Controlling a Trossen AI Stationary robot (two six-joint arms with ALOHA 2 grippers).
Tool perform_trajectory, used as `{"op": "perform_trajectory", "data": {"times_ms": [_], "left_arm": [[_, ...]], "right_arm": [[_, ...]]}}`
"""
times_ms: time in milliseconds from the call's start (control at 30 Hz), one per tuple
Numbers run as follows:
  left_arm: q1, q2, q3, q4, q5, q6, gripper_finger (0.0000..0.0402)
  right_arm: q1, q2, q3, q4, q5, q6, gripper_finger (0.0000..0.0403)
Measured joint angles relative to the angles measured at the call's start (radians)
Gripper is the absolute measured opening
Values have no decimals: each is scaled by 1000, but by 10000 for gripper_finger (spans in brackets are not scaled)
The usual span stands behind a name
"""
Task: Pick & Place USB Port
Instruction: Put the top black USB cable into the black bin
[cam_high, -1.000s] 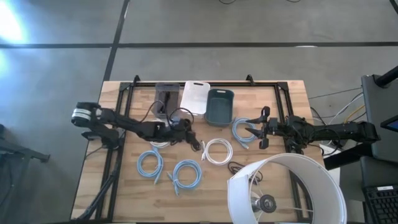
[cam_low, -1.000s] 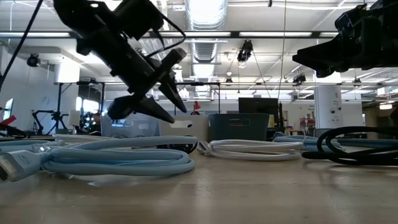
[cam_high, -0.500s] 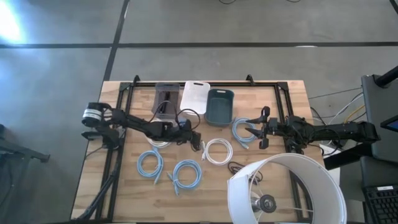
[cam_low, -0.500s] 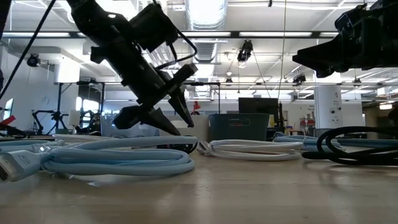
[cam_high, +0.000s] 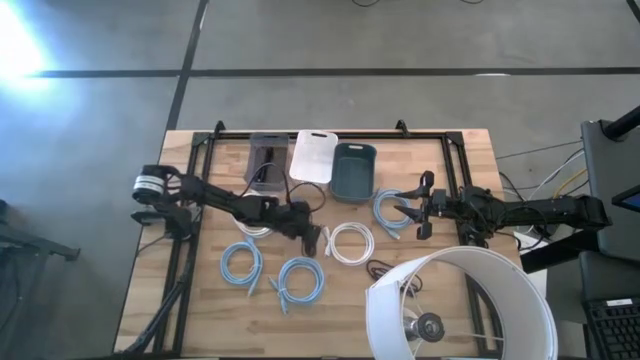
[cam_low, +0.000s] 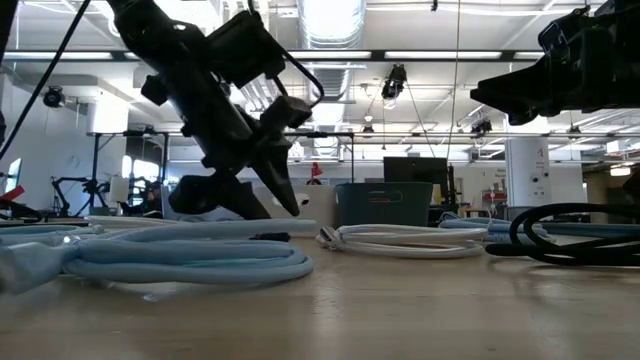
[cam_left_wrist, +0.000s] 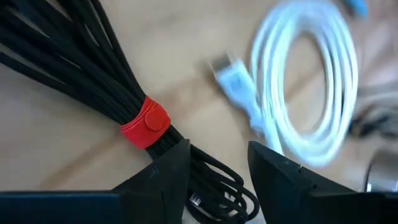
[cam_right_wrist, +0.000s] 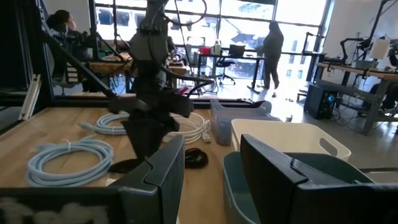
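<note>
- Since a second ago the left pincer (cam_high: 311, 237) has slid further out along the worktop (cam_high: 200, 300) and dropped low, while the right arm has not shifted.
- Its fingers (cam_left_wrist: 166, 171) stand a narrow gap apart, holding nothing, poised just over the black cable bundle (cam_left_wrist: 93, 81) tied with a red strap (cam_left_wrist: 145, 122).
- The low view shows the fingertips close to the wood, though whether they touch the cable is hard to judge from that angle.
- Just beside that bundle lies the white coiled cable (cam_high: 351, 242), its USB plug (cam_left_wrist: 233, 76) pointing away from the pincer; this plug is probably the task's thing, still loose on the worktop.
- The right pincer (cam_high: 412, 212) waits over the light blue coil (cam_high: 391, 211) near the teal bin (cam_high: 353, 170), fingers spread and empty.
- Nothing is gripped yet and nothing appears to be in the teal bin or the white tray (cam_high: 313, 156), so the picking and the placing both remain to be done.
</note>
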Motion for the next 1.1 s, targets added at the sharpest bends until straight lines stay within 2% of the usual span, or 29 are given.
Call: {"op": "perform_trajectory", "data": {"times_ms": [167, 300, 400, 567, 667, 1100], "left_arm": [[0, -10, 0, -50, 145, 107, 167], [0, -32, 8, -102, 165, 180, 167], [0, -69, 41, -212, 106, 187, 167], [-1, -111, 106, -437, -52, 208, 167], [-4, -109, 108, -437, -121, 204, 167], [-11, 8, 93, -336, -127, 118, 167]], "right_arm": [[0, 0, 0, 0, 0, 0, 150], [0, 0, 0, -1, 0, 3, 150], [0, 0, 0, -1, 0, 3, 150], [0, 0, 0, -5, 0, 0, 150], [0, 0, 0, -6, 0, 1, 150], [0, 0, 0, -7, 0, 3, 150]]}}
